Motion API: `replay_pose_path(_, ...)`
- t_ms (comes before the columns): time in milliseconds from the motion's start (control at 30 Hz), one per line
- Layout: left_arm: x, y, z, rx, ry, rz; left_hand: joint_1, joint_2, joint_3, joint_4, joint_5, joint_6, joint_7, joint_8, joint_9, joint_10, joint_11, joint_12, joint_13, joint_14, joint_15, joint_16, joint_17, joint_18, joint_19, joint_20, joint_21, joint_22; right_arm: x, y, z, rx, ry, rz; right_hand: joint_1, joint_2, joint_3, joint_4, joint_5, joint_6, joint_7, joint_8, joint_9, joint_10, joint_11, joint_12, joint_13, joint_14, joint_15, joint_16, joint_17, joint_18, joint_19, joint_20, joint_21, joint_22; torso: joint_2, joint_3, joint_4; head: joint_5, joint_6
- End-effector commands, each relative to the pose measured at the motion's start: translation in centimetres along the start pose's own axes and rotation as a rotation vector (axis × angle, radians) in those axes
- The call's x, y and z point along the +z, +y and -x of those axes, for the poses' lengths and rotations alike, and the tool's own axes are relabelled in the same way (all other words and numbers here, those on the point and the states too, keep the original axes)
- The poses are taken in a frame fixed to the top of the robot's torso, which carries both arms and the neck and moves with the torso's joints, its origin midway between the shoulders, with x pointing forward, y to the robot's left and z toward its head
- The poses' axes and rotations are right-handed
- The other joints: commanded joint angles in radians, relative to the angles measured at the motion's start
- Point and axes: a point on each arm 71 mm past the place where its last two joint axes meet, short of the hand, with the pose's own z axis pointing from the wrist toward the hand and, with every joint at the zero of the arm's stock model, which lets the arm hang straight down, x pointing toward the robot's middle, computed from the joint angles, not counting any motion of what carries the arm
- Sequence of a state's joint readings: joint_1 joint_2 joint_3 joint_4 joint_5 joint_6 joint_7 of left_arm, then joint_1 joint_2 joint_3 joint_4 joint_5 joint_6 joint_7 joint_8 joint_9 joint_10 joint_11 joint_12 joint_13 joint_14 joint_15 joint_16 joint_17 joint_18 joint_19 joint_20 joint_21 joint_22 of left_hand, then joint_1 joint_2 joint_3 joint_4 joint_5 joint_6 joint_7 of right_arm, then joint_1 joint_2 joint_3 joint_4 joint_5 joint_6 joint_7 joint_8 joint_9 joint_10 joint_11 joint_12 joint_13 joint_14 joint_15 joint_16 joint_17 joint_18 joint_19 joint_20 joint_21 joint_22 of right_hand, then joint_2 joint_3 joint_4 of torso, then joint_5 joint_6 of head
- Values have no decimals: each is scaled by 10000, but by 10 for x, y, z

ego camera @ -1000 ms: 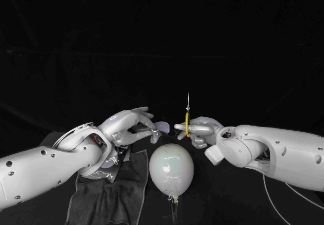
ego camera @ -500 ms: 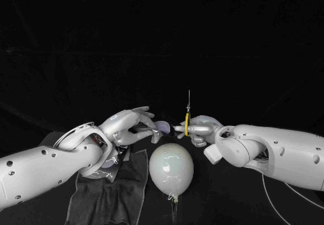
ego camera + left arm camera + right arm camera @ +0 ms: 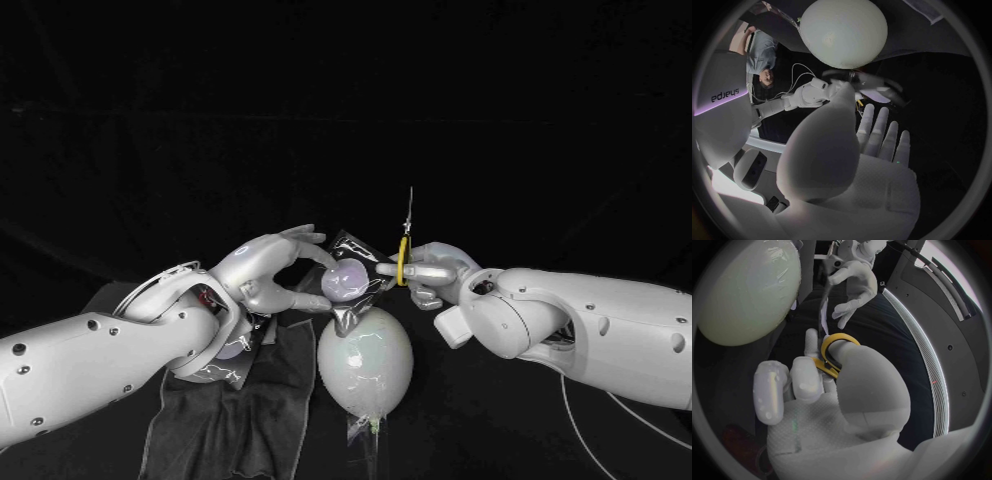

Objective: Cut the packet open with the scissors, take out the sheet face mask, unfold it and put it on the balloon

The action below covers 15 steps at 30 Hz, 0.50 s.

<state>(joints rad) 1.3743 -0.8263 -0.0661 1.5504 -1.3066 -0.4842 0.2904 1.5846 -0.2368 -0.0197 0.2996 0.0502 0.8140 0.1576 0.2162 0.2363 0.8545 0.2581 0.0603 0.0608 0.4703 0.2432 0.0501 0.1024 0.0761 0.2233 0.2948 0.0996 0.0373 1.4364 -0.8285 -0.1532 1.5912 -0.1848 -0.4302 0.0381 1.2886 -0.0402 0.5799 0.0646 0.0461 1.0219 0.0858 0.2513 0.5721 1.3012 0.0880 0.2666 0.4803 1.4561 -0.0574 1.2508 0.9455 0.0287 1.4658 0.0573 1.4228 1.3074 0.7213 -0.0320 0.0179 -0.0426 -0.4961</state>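
Note:
In the head view my left hand (image 3: 274, 272) is open beside the shiny packet (image 3: 351, 280) just above the top of the pale balloon (image 3: 365, 358). The packet faces the camera, crumpled, with a purple patch. My right hand (image 3: 433, 275) grips the yellow-handled scissors (image 3: 404, 255), blades upright and closed, right beside the packet. In the right wrist view the scissors' handle (image 3: 837, 347) loops round a finger of the right hand (image 3: 839, 405), with the packet (image 3: 824, 305) edge-on, the left hand (image 3: 856, 285) and the balloon (image 3: 748, 290) beyond. The left wrist view shows the left hand (image 3: 851, 170), the balloon (image 3: 844, 30) and the packet (image 3: 874, 90).
A dark cloth (image 3: 231, 420) lies on the black table under my left forearm, with something shiny (image 3: 224, 372) on it. A thin white cable (image 3: 577, 420) runs below the right arm. The balloon's knot (image 3: 372, 425) points toward the table's near edge.
The packet has turned and swung toward the scissors, now showing broad over the balloon's top. The scissors have shifted slightly right. Both arms have barely moved.

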Motion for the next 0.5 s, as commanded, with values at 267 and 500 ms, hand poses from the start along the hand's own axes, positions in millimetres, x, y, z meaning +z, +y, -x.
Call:
replay_pose_path(267, -3, 9, 4, -345, -64, 926, -232, -598, -1266, 21, 23, -1256, -39, -580, -347, -1583, 106, -88, -71, -847, 109, -101, -191, -177, -174, 19, -123, -37, -4, 5, 4, -284, -736, 664, 203, 251, 418, -414, 26, 61, -5, 80, 36, 1782, -867, 95, 72, 39, -78, 60, 86, 72, 212, -107, 145, 1811, 6, -1, -5, 14, 31)
replay_pose_path(500, -11, 23, 9, -1259, -280, 1858, -222, -636, -1425, 23, 25, -1014, 175, -512, -288, -1938, 155, -92, -80, -1151, 164, -116, -257, -154, -149, 8, -120, -31, -6, 5, 7, -441, -967, 820, 191, 243, 443, -444, 27, 65, -10, 90, 58, 1791, -872, 106, 99, 53, -83, 88, 139, 68, 224, -112, 162, 1822, 8, 1, -4, 34, 49)
